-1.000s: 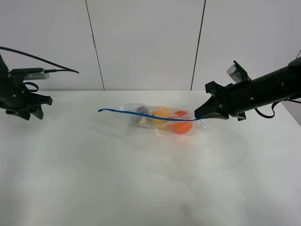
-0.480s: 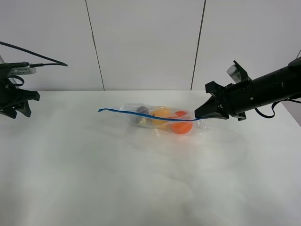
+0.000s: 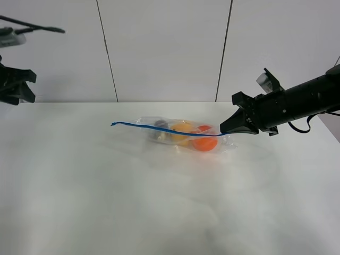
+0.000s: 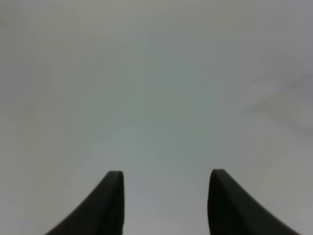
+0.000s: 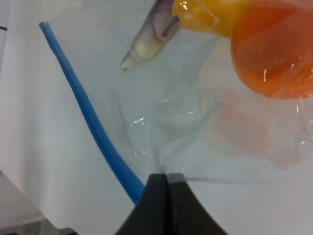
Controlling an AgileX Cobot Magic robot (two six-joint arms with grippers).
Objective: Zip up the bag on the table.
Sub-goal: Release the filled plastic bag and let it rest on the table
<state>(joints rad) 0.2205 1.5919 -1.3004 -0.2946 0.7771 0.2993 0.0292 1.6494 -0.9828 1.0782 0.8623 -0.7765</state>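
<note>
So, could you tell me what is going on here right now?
The right pincer is shut on a corner of the bag, at one end of its blue zipper strip. The bag lies on the table with an orange fruit and other produce inside. The left pincer is open and empty, raised at the far left, well away from the bag. Whether the zipper is fully closed cannot be told.
</note>
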